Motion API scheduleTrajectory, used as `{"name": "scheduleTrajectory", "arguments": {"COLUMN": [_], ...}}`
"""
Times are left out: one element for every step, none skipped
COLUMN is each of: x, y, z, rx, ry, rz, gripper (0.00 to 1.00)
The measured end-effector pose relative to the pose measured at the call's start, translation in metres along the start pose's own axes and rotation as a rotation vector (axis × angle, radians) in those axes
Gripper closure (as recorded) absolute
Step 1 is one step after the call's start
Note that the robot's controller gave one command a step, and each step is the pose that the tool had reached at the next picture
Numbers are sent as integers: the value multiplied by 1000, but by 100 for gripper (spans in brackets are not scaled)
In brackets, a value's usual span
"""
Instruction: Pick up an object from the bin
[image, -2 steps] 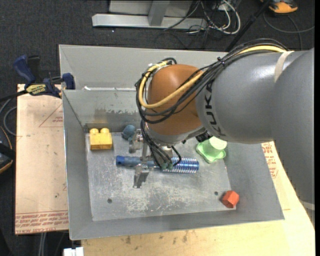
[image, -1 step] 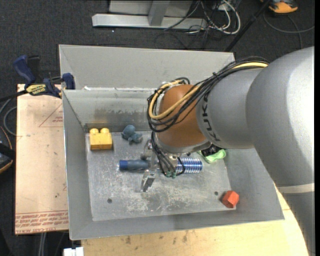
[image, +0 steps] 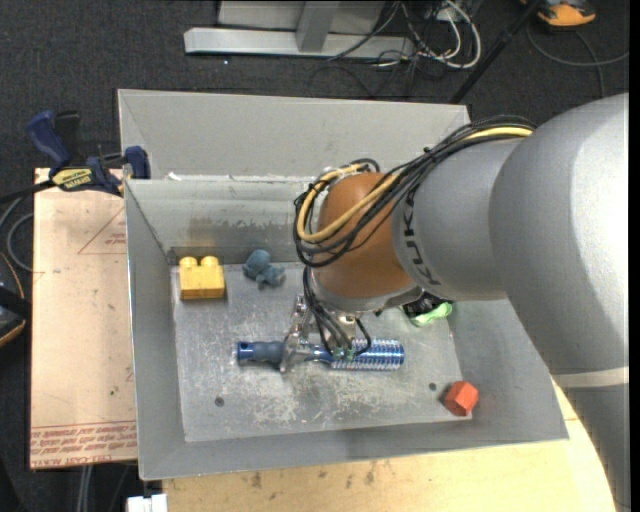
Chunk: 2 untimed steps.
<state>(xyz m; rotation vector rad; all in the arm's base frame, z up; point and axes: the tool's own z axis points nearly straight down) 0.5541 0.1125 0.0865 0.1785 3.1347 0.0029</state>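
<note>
Hanging low over the middle of the floor, the claw (image: 300, 346) sits under the orange-brown wrist cover (image: 350, 250), which is looped with yellow and black cables (image: 318, 205); whether the claw is wide or narrow cannot be told, as the wrist hides that; right beneath it lies a long blue thing (image: 258, 352), flat and running left to right, its plain dark-blue end poking out left of the claw and a ribbed blue-and-white stretch (image: 375, 355) showing to the right; whether the claw touches it cannot be told; further right, at the wrist's edge, a small green thing (image: 430, 312) peeks out; up and left, near the back wall, sit a grey-blue lump (image: 262, 267) and beside it a yellow studded brick (image: 201, 278); well apart, toward the near right corner of the grey bin (image: 150, 330), lies an orange-red block (image: 460, 398).
</note>
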Motion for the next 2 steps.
{"name": "scheduleTrajectory", "arguments": {"x": [-11, -18], "y": [-13, -29], "z": [-90, -183], "rx": [0, 0], "ry": [-6, -8], "rz": [-202, -190], "gripper": [100, 100]}}
